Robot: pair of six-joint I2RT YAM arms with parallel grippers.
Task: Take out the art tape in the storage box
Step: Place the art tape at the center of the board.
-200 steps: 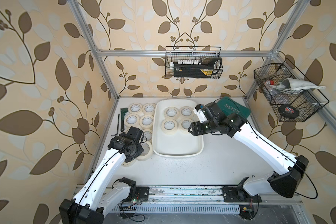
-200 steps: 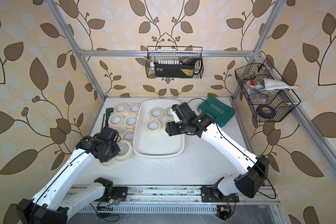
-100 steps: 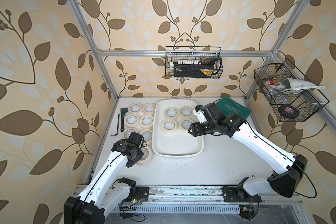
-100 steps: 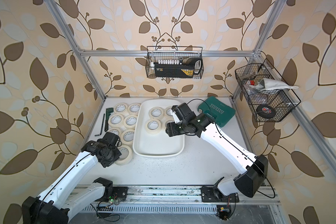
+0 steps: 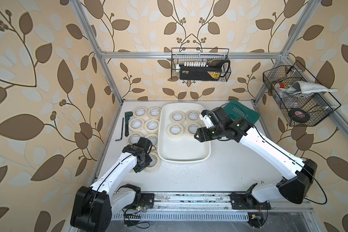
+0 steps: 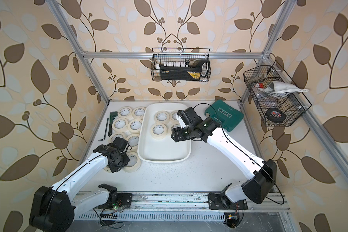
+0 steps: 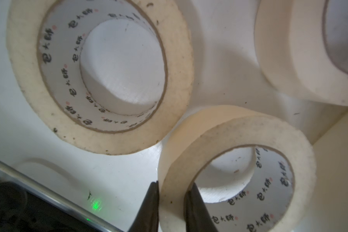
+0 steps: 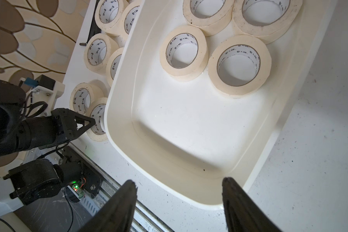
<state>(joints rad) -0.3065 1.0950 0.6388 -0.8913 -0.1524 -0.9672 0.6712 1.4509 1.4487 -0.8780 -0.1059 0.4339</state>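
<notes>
Pinching the wall of a masking-tape roll [image 7: 239,138] with the left gripper [image 7: 173,183], just beside the storage box [image 5: 185,147].
Hovering the right gripper [image 8: 179,183], released and empty, above its bare end.

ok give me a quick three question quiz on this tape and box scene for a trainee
1. How many art tape rolls are visible inside the storage box?
2. True or false: the right gripper is open and holds nothing.
3. The left gripper is shut on: A) nothing B) a tape roll by its wall C) the storage box rim

Key: 1) four 2) true 3) B
</notes>
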